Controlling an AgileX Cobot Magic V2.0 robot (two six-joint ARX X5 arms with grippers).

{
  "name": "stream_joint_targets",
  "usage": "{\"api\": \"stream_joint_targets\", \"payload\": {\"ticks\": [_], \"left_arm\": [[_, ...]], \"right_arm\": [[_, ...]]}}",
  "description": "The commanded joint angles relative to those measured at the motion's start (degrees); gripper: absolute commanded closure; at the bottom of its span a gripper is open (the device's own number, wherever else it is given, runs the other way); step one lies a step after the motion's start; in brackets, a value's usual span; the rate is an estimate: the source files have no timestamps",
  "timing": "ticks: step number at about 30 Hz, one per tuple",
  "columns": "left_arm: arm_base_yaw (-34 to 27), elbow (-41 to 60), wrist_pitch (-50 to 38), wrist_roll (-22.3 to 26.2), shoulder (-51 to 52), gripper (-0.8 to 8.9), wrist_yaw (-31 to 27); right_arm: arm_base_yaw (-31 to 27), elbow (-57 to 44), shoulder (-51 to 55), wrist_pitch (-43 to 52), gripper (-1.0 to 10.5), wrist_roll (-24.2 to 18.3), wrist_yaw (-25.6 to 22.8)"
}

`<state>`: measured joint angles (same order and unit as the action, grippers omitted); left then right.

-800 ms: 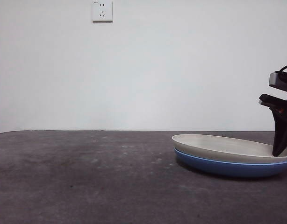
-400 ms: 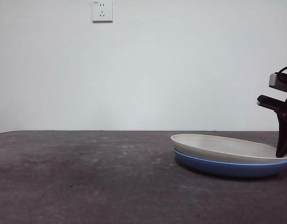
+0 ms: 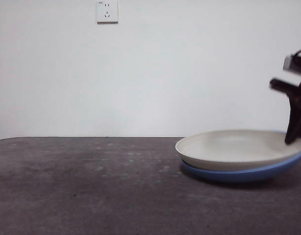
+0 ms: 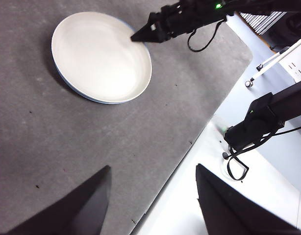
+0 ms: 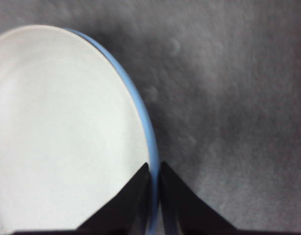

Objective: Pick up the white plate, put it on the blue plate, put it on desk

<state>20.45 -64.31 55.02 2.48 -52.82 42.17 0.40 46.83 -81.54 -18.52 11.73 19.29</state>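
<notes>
The white plate (image 3: pixel 234 147) lies nested in the blue plate (image 3: pixel 238 175) on the desk (image 3: pixel 82 186) at the right. Both plates tilt, with their right side raised and their left side on the desk. My right gripper (image 3: pixel 293 139) is shut on their stacked rims at the right edge. In the right wrist view one jaw lies over the white plate (image 5: pixel 62 132), the other outside the blue plate's rim (image 5: pixel 140 117), and the right gripper (image 5: pixel 154 188) pinches between them. My left gripper (image 4: pixel 153 196) is open and empty, high above the desk, far from the white plate (image 4: pixel 99 56).
A wall socket (image 3: pixel 107 11) sits high on the white wall behind. The left wrist view shows the desk's edge (image 4: pixel 189 147) with a black arm base (image 4: pixel 258 122) and cables beyond it. Bare desk stretches left of the plates.
My right gripper has risen, and the right side of both plates has lifted with it. The stack now tilts, with its left side still down.
</notes>
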Motion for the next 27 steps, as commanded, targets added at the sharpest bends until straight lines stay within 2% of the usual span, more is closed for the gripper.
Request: {"api": "stream_joint_targets", "payload": {"ticks": [1,9,14,21,27], "left_arm": [[0.26,-0.52,-0.61,0.94,-0.35,5.34,0.31],[0.26,-0.52,-0.63,0.94,-0.35,5.34,0.33],[0.26,-0.52,-0.61,0.94,-0.35,5.34,0.33],[0.26,-0.52,-0.59,0.92,-0.35,5.34,0.33],[0.26,-0.52,-0.59,0.92,-0.35,5.34,0.31]], "right_arm": [[0.37,2.25,1.88,0.61,9.4,2.45,1.90],[4.94,6.25,2.99,-0.72,9.4,4.85,3.04],[9.46,8.00,2.08,0.63,9.4,6.69,0.44],[14.56,10.08,-3.67,4.31,9.4,10.05,-0.31],[16.76,10.25,-9.14,7.10,9.4,11.74,-1.18]]}}
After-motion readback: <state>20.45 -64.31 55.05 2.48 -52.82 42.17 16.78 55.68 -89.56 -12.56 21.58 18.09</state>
